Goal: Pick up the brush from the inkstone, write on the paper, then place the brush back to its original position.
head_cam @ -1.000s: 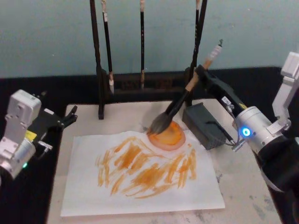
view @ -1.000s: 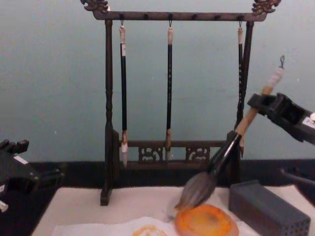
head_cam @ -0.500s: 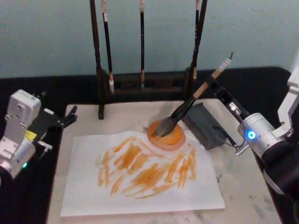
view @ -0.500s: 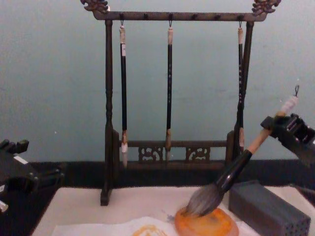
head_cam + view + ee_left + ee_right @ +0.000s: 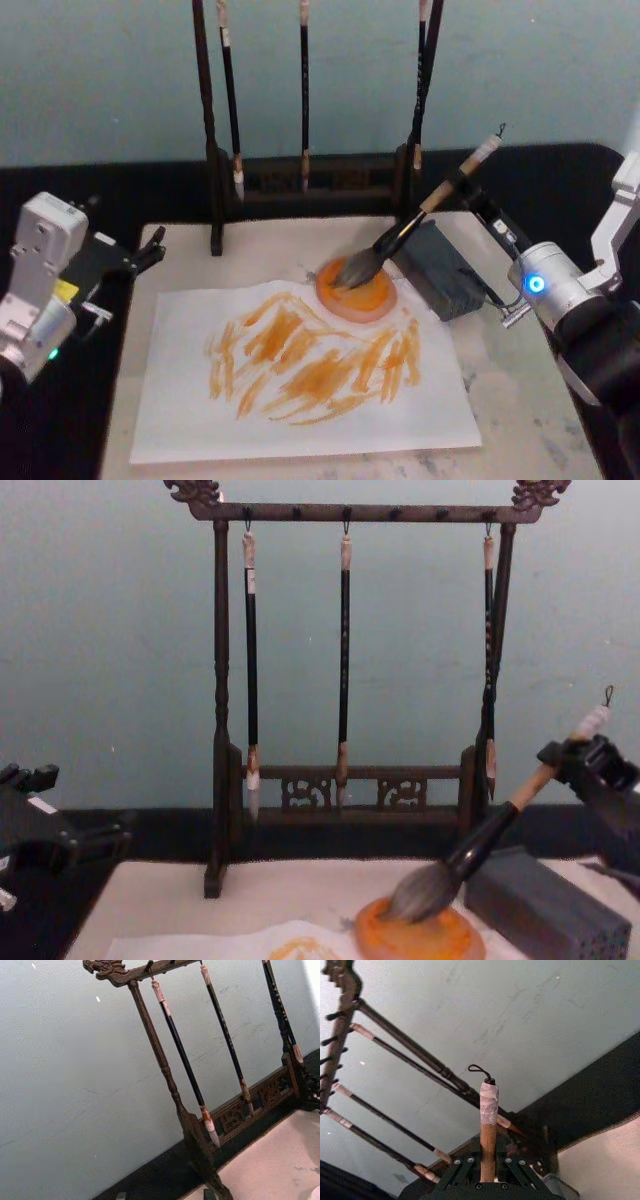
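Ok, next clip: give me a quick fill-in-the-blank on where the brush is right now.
1. The right gripper holds the brush by its ___.
2. Its ___ rest on the inkstone.
3. ___ thin brushes hang from the rack.
4. The paper, right of the parked left gripper, bears ___ strokes.

Missing words: handle; bristles; three; orange.

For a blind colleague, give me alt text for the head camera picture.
The right gripper, fingers shut on a thick tan-handled calligraphy brush, rests its grey bristles in the round orange inkstone dish. White paper streaked with orange strokes lies beside it; the left gripper is parked far left.
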You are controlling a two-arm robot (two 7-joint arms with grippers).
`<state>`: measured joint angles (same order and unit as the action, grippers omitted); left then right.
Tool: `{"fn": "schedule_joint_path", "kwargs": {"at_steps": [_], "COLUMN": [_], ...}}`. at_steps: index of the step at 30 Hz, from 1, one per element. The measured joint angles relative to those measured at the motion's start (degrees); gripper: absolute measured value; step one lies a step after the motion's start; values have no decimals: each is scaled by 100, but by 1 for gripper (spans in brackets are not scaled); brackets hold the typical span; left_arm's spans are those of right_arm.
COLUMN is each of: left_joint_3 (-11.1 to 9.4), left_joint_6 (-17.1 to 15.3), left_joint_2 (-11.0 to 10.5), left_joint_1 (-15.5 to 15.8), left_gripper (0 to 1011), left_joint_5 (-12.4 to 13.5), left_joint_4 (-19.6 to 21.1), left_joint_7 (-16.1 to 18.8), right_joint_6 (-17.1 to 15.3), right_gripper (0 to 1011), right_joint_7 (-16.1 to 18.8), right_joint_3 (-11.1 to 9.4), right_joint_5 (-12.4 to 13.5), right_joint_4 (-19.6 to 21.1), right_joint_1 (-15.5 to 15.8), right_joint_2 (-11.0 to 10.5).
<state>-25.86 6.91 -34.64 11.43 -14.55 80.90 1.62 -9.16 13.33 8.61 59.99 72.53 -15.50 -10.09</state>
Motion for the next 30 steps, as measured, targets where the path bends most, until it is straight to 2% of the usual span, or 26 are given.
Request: {"fn": "schedule_joint_path", "kwargs": {"at_steps": [9,30], "left_joint_3": [0,0], "left_joint_6": [0,0], "left_joint_2": [0,0], "left_joint_1": [0,0], "left_gripper": [1001,1001], "left_joint_5": [0,0], "left_joint_4": [0,0], "left_joint_7": [0,0], "right_joint_6": [51,37], "right_gripper": [175,175], "right_joint_7": [-91,-228], "right_joint_3": [52,225], "right_joint_5": [159,587], "right_joint_4": [-336,-610], "right_joint_1": [-172,-311], "right_joint_2": [-12,-65]}}
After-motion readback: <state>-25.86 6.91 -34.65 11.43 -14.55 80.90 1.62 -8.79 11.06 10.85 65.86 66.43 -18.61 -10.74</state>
